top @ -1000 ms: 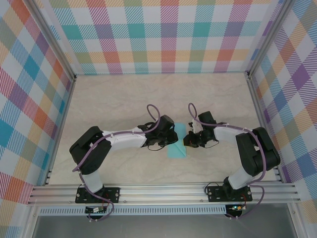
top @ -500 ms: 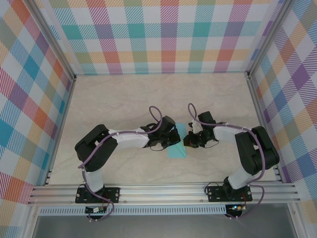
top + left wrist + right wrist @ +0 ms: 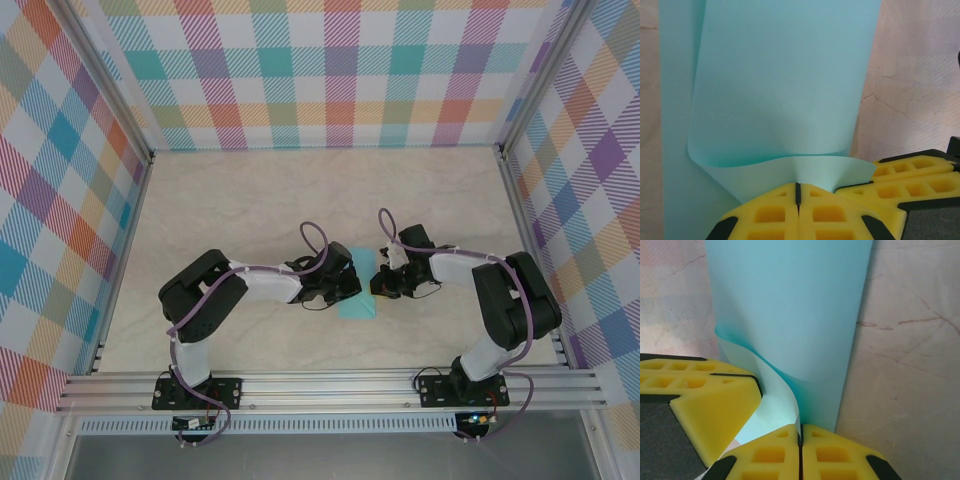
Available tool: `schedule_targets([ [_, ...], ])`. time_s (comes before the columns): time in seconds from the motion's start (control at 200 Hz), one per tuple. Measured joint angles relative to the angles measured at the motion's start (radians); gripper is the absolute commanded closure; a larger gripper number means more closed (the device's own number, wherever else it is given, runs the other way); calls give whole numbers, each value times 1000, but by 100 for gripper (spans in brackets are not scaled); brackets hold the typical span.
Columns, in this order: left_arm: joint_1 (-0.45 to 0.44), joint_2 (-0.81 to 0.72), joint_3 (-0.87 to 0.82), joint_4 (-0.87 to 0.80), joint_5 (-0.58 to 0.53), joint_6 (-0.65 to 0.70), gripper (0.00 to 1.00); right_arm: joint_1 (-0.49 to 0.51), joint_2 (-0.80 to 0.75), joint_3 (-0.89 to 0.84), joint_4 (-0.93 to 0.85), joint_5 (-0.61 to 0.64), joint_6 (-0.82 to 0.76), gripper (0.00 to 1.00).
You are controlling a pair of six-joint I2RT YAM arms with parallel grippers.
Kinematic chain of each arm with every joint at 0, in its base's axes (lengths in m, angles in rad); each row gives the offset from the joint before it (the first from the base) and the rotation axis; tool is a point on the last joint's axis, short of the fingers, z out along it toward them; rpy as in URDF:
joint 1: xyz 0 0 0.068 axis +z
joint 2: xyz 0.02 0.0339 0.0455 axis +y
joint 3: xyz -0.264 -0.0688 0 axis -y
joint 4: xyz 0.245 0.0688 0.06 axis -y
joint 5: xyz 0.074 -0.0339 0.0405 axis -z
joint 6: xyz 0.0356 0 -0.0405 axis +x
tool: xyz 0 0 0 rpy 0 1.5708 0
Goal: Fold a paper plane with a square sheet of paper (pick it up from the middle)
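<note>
Left wrist | left pincer [image 3: 797,190] closed on square sheet of paper [image 3: 785,90] edge; right pincer [image 3: 800,431] likewise pinches it

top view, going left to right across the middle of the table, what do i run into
left arm's pincer → thin light-turquoise square sheet of paper, partly folded → right arm's pincer

The pale, marble-veined tabletop [image 3: 250,210] carries one light-turquoise square sheet of paper [image 3: 357,304] near its middle, lying mostly flat, a flap between the pincers curled up off the surface.
</note>
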State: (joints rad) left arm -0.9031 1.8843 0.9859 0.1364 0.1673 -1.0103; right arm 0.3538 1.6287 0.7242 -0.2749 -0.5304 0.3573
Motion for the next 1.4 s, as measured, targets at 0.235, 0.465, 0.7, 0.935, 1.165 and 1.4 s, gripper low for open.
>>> schedule_targets([
  [0.235, 0, 13, 0, 2, -1, -2, 100, 0, 22, 11, -9, 3, 0, 90],
  [0.465, 0, 13, 0, 2, 0, -4, 100, 0, 1, 26, -50, 36, 5, 74],
  [0.7, 0, 14, 0, 2, 0, -3, 100, -1, -193, 10, -69, 34, 76, 87],
  [0.935, 0, 14, 0, 2, 1, -3, 100, 33, -191, -76, -2, -85, 184, 89],
  [1.165, 0, 14, 0, 2, 1, -3, 100, 43, -100, -76, 29, -135, 209, 90],
  [1.4, 0, 14, 4, -4, 1, 5, 100, 43, -17, -66, 13, -122, 202, 91],
])
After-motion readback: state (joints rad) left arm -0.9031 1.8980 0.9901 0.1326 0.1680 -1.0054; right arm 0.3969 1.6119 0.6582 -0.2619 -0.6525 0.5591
